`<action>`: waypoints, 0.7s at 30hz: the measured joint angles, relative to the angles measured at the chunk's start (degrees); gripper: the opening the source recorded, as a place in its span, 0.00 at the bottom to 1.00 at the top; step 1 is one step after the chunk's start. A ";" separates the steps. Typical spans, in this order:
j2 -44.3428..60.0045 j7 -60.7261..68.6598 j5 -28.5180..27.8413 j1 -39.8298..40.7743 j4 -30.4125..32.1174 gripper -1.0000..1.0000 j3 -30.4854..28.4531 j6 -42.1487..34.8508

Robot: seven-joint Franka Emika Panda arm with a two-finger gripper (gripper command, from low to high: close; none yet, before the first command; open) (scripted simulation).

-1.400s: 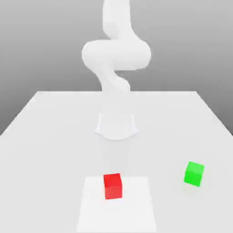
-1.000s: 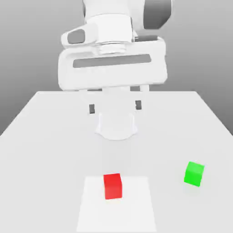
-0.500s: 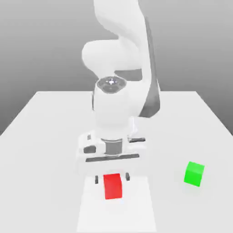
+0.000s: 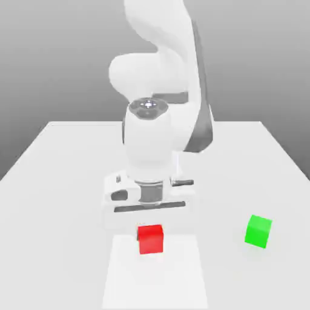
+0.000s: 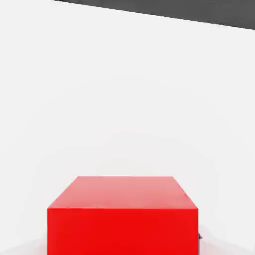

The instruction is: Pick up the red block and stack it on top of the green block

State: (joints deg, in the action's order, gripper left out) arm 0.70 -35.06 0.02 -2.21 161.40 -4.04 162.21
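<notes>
Grey, featureless background is being seen behind a plain white tabletop (image 4: 54,181), on which a slightly brighter square patch (image 4: 181,272) is being shown near the front edge. At the far edge of that patch the red block (image 4: 151,238) is being held, with the white Panda arm (image 4: 158,145) bent down directly over it so that the wrist is pointing straight at the surface. The gripper (image 4: 151,233) is being kept narrowed onto the red block, its fingers closed against the block's two sides; the block's top and front are being seen plainly in the exterior view. In the hand view the red block (image 5: 123,214) is being seen close up, squarely centred, which suggests the grasp is being taken across the block's middle for a stable lift.

The green block (image 4: 258,230) is being left untouched, well apart toward the exterior view's right, where it is waiting as the stacking base.

Compared with half a second earlier, the dark fingertips that were being seen spread on either side of the red block are no longer being seen apart, and the hand is sitting slightly higher with the block. Neither block is being shown as shifted across the tabletop.
</notes>
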 joint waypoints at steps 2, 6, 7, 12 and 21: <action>-1.77 2.34 -0.12 0.19 0.15 0.00 0.67 -1.73; -2.92 12.05 0.26 -6.35 -0.35 0.00 3.29 -3.45; -3.11 14.66 0.36 -7.70 -0.50 0.00 3.73 -3.81; -4.04 27.77 0.76 -14.50 -1.30 0.00 5.82 -5.58; -5.74 51.44 1.49 -25.47 -2.73 0.00 10.33 -8.68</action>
State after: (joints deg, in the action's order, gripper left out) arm -5.04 16.38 1.52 -27.68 158.67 6.29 153.52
